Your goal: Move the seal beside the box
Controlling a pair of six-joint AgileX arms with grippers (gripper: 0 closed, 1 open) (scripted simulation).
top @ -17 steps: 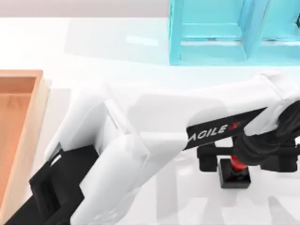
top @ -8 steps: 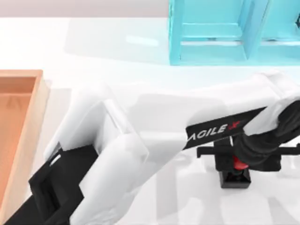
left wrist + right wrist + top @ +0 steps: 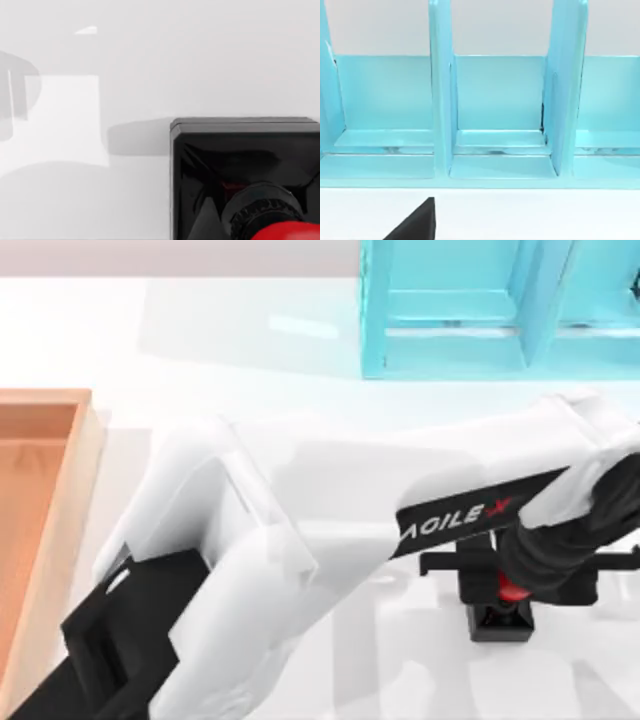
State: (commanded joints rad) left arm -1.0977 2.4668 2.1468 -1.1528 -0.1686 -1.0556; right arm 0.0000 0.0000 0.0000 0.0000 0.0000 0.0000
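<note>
One arm is at work: the left arm reaches across the table [image 3: 250, 350] from the lower left to the right side, its hand [image 3: 500, 585] pointing down over the seal [image 3: 500, 615]. The fingers sit narrow around the red knob [image 3: 287, 232], gripping it, with the black base on the table. The box [image 3: 50, 530] lies well apart at the left edge. A cyan shelf unit [image 3: 450, 310] stands behind.
</note>
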